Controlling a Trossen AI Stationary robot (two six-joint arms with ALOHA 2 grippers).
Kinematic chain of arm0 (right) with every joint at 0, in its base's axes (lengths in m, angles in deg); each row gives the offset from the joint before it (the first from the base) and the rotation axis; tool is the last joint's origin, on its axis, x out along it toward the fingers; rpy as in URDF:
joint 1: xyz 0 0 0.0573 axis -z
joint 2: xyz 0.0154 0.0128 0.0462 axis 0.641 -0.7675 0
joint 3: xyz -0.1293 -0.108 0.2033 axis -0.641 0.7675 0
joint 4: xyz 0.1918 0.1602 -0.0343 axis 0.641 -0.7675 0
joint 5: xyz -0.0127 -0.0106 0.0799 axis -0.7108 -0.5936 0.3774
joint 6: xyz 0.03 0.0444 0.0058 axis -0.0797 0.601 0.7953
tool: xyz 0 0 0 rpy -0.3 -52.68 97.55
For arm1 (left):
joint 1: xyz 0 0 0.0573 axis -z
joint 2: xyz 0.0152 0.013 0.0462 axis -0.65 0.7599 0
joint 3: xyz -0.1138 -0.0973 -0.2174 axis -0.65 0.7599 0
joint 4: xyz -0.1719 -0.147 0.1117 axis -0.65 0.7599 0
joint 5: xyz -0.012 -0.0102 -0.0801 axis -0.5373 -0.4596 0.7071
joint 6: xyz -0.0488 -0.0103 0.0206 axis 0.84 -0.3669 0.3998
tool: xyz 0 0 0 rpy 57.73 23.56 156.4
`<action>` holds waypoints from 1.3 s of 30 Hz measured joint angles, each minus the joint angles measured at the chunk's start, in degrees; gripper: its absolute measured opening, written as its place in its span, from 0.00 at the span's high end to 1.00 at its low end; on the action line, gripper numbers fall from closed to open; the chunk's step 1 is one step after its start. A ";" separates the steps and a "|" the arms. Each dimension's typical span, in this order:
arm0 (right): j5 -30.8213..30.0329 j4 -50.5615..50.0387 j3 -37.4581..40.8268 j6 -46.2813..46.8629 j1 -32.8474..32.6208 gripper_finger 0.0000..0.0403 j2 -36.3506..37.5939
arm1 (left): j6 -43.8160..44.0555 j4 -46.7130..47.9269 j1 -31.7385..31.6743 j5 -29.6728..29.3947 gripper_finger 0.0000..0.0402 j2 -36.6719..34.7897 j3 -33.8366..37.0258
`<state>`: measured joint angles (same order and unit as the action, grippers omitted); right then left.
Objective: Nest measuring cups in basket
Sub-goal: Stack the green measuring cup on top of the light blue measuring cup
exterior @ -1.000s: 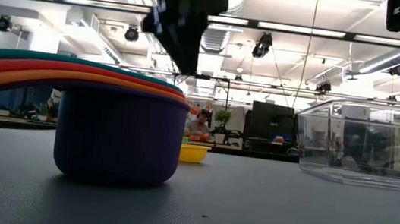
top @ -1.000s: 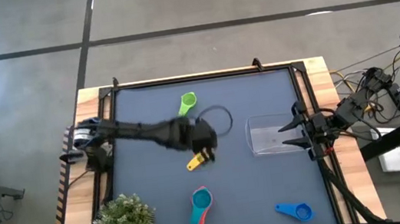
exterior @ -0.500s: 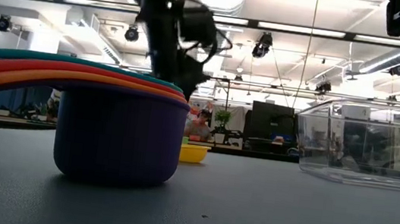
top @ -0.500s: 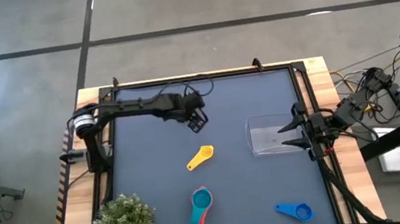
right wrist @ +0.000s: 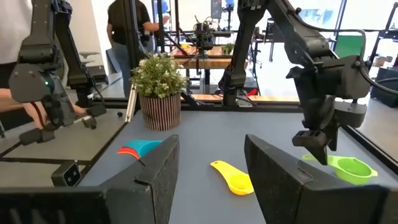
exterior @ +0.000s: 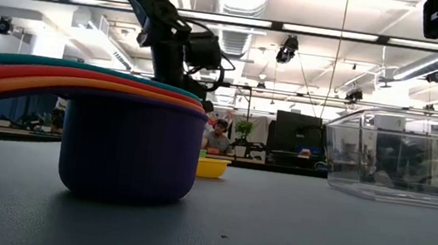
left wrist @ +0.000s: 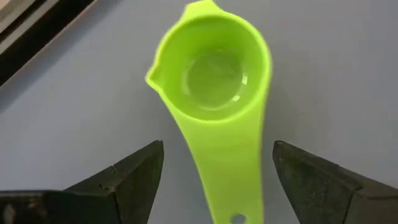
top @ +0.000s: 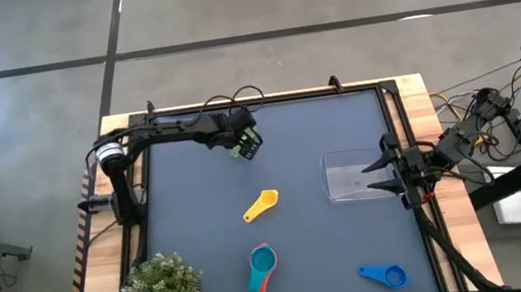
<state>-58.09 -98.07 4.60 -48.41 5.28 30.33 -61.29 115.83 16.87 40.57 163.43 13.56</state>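
Observation:
My left gripper (top: 249,141) (left wrist: 217,152) hovers open above the green measuring cup (left wrist: 213,73), which lies on the mat near the far edge. The cup's handle (left wrist: 229,180) runs between the two fingers, and nothing touches it. A yellow cup (top: 261,204) lies alone mid-table. A nested stack with a teal cup on top (top: 261,267) and a purple bowl at the bottom (exterior: 130,149) stands near the front. A blue cup (top: 383,274) lies at the front right. The clear basket (top: 350,176) stands at the right, beside my open right gripper (top: 381,175).
A green potted plant (top: 163,288) stands at the front left corner. Raised black rails (top: 264,98) frame the mat. People and other equipment show in the room beyond the table. Bare mat lies between the yellow cup and the basket.
My left gripper has gone from above the yellow cup toward the table's far edge and now hangs over the green cup. The yellow cup stays on the mat where the gripper was.

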 joint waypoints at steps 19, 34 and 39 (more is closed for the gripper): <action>0.00 -0.04 0.00 -0.47 0.00 0.58 -0.02 | -0.01 -1.96 -2.65 5.74 0.45 0.70 1.40; -0.02 -0.03 0.00 -0.88 0.00 0.58 -0.02 | -0.19 -2.14 -3.00 5.57 0.65 0.72 1.77; -0.02 -0.05 0.00 -1.12 0.00 0.58 -0.02 | 0.64 2.46 -1.74 5.48 0.65 0.27 1.07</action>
<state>-58.11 -98.12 4.60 -49.52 5.28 30.31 -60.65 118.29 15.14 46.05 163.69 14.63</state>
